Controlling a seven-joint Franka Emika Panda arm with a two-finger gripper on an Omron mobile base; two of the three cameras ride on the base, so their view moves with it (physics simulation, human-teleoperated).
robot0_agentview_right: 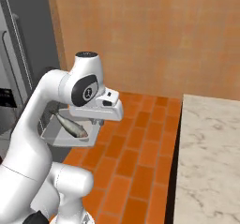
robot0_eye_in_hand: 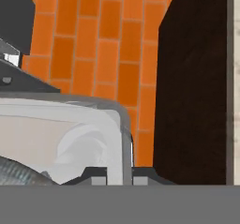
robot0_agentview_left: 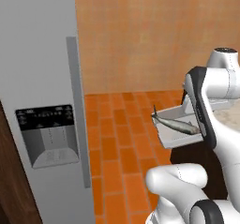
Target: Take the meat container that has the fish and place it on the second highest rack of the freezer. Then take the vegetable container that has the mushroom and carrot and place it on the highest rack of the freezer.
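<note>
The meat container [robot0_agentview_left: 169, 138] is a shallow pale grey tray held in the air over the orange tile floor. The silvery fish [robot0_agentview_left: 177, 124] lies in it, its dark forked tail pointing up. My gripper [robot0_eye_in_hand: 119, 177] is shut on the tray's rim [robot0_eye_in_hand: 125, 134], one finger tip on each side of it. From the right base view the container [robot0_agentview_right: 58, 136] with the fish [robot0_agentview_right: 72, 126] hangs just under my hand [robot0_agentview_right: 98, 109]. The freezer [robot0_agentview_left: 40, 78] stands at the left with its door shut and its black dispenser panel [robot0_agentview_left: 47, 134] facing me. The racks are hidden behind the door; the vegetable container is out of view.
A marble counter [robot0_agentview_right: 211, 157] stands at the right, with its dark cabinet side [robot0_eye_in_hand: 192, 87] close beside the tray. A tan wall [robot0_agentview_left: 150, 35] closes the back. Open tile floor [robot0_agentview_left: 117, 138] lies between the freezer and the tray.
</note>
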